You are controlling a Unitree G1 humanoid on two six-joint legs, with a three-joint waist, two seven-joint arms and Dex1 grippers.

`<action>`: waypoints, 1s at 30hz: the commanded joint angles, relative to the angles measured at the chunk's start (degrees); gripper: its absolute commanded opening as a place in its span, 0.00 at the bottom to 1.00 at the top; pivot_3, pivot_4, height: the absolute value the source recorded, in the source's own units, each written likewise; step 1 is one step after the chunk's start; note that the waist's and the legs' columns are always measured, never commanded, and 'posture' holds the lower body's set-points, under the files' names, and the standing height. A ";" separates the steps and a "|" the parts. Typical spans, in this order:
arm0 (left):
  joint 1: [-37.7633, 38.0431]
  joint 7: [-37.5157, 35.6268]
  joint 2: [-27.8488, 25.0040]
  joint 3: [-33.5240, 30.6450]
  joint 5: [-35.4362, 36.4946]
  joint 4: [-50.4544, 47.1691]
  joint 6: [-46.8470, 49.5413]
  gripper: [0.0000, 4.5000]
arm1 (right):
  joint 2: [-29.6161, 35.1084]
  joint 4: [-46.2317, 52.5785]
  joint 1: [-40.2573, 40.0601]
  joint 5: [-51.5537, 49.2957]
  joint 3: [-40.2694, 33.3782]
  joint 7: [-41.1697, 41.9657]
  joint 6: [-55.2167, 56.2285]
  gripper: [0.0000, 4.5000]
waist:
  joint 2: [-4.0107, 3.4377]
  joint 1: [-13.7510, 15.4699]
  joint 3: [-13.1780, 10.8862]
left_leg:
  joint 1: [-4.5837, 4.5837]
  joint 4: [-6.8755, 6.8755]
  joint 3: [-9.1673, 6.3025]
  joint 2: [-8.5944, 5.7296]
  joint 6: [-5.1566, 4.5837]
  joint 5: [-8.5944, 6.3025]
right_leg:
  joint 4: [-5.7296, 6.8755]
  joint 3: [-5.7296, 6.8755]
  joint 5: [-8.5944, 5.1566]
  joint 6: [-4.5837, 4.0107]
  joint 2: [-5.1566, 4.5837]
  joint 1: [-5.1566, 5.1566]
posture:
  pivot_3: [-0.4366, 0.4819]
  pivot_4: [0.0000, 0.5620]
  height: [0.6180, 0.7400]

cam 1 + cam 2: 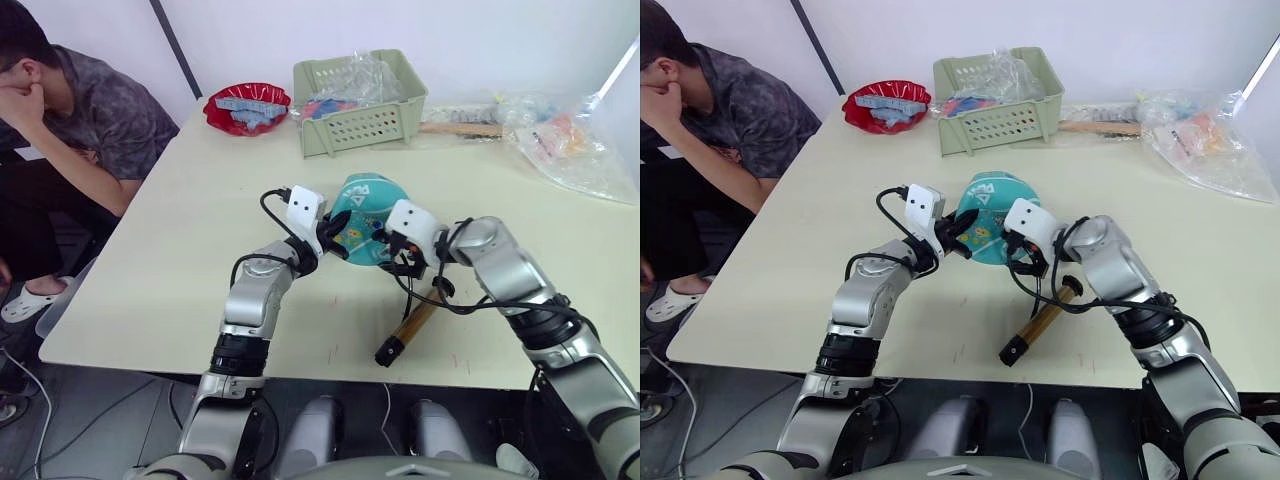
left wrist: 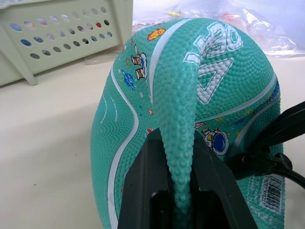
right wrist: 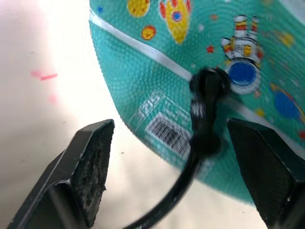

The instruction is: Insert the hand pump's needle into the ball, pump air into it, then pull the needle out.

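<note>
Left gripper, frame centre-left: clamped on pinched fold of deflated ball. Ball at frame centre on table. Needle fitting seated against ball skin, hose trailing. Right gripper, centre-right: fingers spread, straddling hose, gripping nothing. Hand pump lying lower centre-right. Risk: hose tug could unseat needle; soft fold may slip from clamp.
</note>
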State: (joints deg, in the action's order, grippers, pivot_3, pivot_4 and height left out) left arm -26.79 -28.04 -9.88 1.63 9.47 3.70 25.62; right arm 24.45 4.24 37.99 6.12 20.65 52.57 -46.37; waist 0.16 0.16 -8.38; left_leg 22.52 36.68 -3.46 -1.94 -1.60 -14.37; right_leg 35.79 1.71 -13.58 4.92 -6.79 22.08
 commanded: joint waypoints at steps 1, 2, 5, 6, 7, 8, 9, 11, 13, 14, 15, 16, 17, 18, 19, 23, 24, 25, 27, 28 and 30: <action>1.76 0.40 -0.31 1.19 -0.50 4.02 1.87 0.00 | 0.89 6.18 -0.91 -4.65 -5.42 0.23 -0.19 0.88 | 0.04 0.13 -0.10 | 0.12 0.06 -0.01 -0.02 0.01 0.01 | 0.02 0.01 0.01 0.00 0.01 0.07 | 0.48 0.27 1.00; 1.81 0.41 -0.35 1.21 -0.45 3.89 1.89 0.00 | 1.83 7.98 -2.05 -6.18 -6.58 0.96 0.03 0.88 | 0.07 0.17 -0.17 | 0.14 0.09 -0.03 -0.03 0.01 0.01 | 0.04 0.02 0.01 0.00 0.01 0.08 | 0.48 0.27 1.00; 1.88 0.20 -0.84 1.94 -0.85 3.27 1.64 0.00 | 3.42 13.15 -6.75 -11.27 -11.30 2.50 3.44 0.88 | 0.24 0.64 -0.36 | 0.17 0.14 -0.09 -0.04 0.00 0.00 | 0.04 0.06 -0.10 0.17 0.02 0.07 | 0.48 0.27 1.00; 1.80 0.15 -0.98 2.08 -0.88 2.88 1.69 0.00 | 3.37 14.05 -8.66 -12.58 -13.66 1.72 5.08 0.88 | 0.33 0.64 -0.43 | 0.17 0.14 -0.09 -0.03 0.00 0.00 | 0.04 0.06 -0.11 0.18 0.02 0.07 | 0.48 0.27 1.00; 1.69 0.12 -1.08 2.14 -0.82 2.60 1.75 0.00 | 3.69 14.63 -10.33 -13.47 -15.48 1.06 6.33 0.88 | 0.36 0.63 -0.48 | 0.19 0.14 -0.09 -0.02 0.00 0.00 | 0.02 0.06 -0.11 0.19 0.02 0.08 | 0.48 0.27 1.00; 1.55 0.12 -1.14 2.17 -0.72 2.40 1.87 0.00 | 4.08 15.09 -11.92 -14.32 -17.12 0.59 7.71 0.88 | 0.36 0.63 -0.53 | 0.21 0.15 -0.08 -0.02 0.00 0.00 | 0.02 0.05 -0.11 0.20 0.02 0.08 | 0.48 0.27 1.00; 1.55 0.12 -1.21 2.16 -0.59 2.21 1.97 0.00 | 4.45 15.47 -12.96 -14.93 -17.93 0.32 8.61 0.88 | 0.36 0.62 -0.62 | 0.22 0.15 -0.07 -0.02 0.00 0.00 | 0.02 0.04 -0.11 0.20 0.02 0.09 | 0.48 0.27 1.00; 1.35 -0.04 -1.30 2.23 -0.39 2.02 1.98 0.00 | 4.21 16.24 -15.35 -16.92 -21.03 -1.06 9.77 0.88 | 0.36 0.62 -0.70 | 0.23 0.16 -0.05 -0.02 0.00 0.00 | 0.02 0.00 -0.11 0.20 0.03 0.14 | 0.48 0.27 1.00; 1.00 -0.14 -1.31 2.28 -0.24 1.97 2.10 0.00 | 4.13 17.29 -18.30 -19.42 -24.49 -1.91 10.61 0.88 | 0.36 0.64 -0.75 | 0.23 0.17 -0.06 -0.02 0.00 0.00 | 0.03 -0.04 -0.12 0.21 0.06 0.18 | 0.48 0.27 1.00; 0.86 -0.15 -1.32 2.30 -0.20 1.95 2.17 0.00 | 3.77 17.76 -19.49 -20.62 -26.05 -2.43 11.34 0.88 | 0.37 0.63 -0.78 | 0.25 0.17 -0.07 -0.02 0.00 0.00 | 0.03 -0.04 -0.11 0.21 0.06 0.18 | 0.48 0.27 1.00; 0.58 -0.22 -1.34 2.33 -0.15 2.04 2.24 0.00 | 3.31 18.39 -21.57 -21.99 -28.24 -2.44 13.63 0.88 | 0.37 0.73 -0.80 | 0.26 0.17 -0.05 -0.01 0.00 0.00 | 0.03 -0.06 -0.11 0.20 0.06 0.19 | 0.48 0.27 1.00; 0.26 -0.38 -1.37 2.42 -0.10 2.14 2.27 0.00 | 3.19 18.80 -23.65 -23.34 -30.18 -2.26 14.75 0.88 | 0.37 0.74 -0.80 | 0.27 0.17 -0.05 -0.01 0.00 0.00 | 0.03 -0.08 -0.11 0.20 0.07 0.20 | 0.48 0.27 1.00; 0.07 -0.57 -1.44 2.50 -0.03 2.14 2.34 0.00 | 3.42 19.12 -25.65 -24.28 -31.52 -2.05 15.89 0.88 | 0.38 0.98 -0.81 | 0.27 0.17 -0.05 -0.01 0.00 0.00 | 0.03 -0.08 -0.11 0.20 0.07 0.20 | 0.48 0.27 1.00; -0.11 -0.69 -1.50 2.58 0.02 2.15 2.41 0.00 | 3.96 19.13 -27.46 -24.97 -32.45 -1.50 17.25 0.88 | 0.41 1.15 -0.82 | 0.30 0.17 -0.08 -0.01 0.00 0.00 | 0.03 -0.06 -0.11 0.20 0.07 0.21 | 0.48 0.27 1.00; -0.22 -0.75 -1.56 2.64 0.10 2.13 2.49 0.00 | 4.35 19.09 -28.81 -25.61 -33.25 -1.47 18.13 0.88 | 0.40 0.97 -0.85 | 0.32 0.19 -0.09 -0.01 0.00 0.00 | 0.03 -0.04 -0.10 0.18 0.07 0.20 | 0.48 0.27 1.00; -0.72 -1.18 -2.00 2.94 0.29 2.03 2.81 0.00 | 3.99 17.48 -32.15 -30.02 -39.57 -1.51 23.23 0.94 | 0.24 0.69 -0.96 | 0.32 0.29 -0.03 -0.02 -0.01 0.01 | 0.07 -0.11 -0.05 0.12 0.07 0.21 | 0.48 0.27 1.00; -0.92 -1.48 -2.22 3.13 0.27 2.04 2.88 0.00 | 4.39 17.58 -33.91 -32.11 -41.48 -0.04 23.87 0.99 | 0.25 0.83 -0.98 | 0.32 0.33 -0.04 -0.01 -0.01 0.00 | 0.10 -0.10 -0.11 0.23 0.09 0.20 | 0.48 0.27 1.00; -1.12 -1.81 -2.41 3.31 0.28 2.16 2.90 0.00 | 4.86 17.79 -35.81 -34.03 -42.99 1.51 24.40 1.00 | 0.30 0.87 -1.01 | 0.32 0.34 -0.09 -0.01 -0.01 0.01 | 0.10 -0.07 -0.12 0.24 0.11 0.19 | 0.48 0.27 1.00; -1.41 -2.21 -2.66 3.54 0.31 2.41 2.88 0.00 | 5.69 17.88 -38.22 -36.07 -44.22 3.31 25.69 1.00 | 0.32 0.77 -1.03 | 0.33 0.36 -0.12 0.02 -0.02 0.00 | 0.09 -0.05 -0.12 0.23 0.13 0.16 | 0.48 0.27 1.00; -1.72 -2.49 -2.85 3.66 0.20 2.76 2.73 0.00 | 6.09 17.88 -39.51 -36.56 -44.69 4.18 26.74 1.00 | 0.31 0.73 -1.03 | 0.33 0.36 -0.09 0.02 -0.02 0.00 | 0.09 -0.08 -0.11 0.22 0.12 0.16 | 0.48 0.27 1.00; -2.48 -2.93 -3.14 3.79 0.06 3.49 2.51 0.00 | 6.74 17.65 -42.15 -38.10 -46.09 5.86 28.66 1.00 | 0.31 0.69 -1.04 | 0.33 0.36 -0.07 0.01 -0.03 0.00 | 0.09 -0.10 -0.10 0.20 0.12 0.16 | 0.48 0.27 1.00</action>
State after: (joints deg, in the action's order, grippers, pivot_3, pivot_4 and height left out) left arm -29.82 -30.38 -12.74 3.50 10.29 4.35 26.23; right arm 30.29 20.82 -3.35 -29.71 -23.20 56.61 -20.61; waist 0.47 0.85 -9.42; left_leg 22.84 37.04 -3.53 -1.92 -1.63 -14.37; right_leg 35.87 1.61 -13.68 5.12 -6.67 22.24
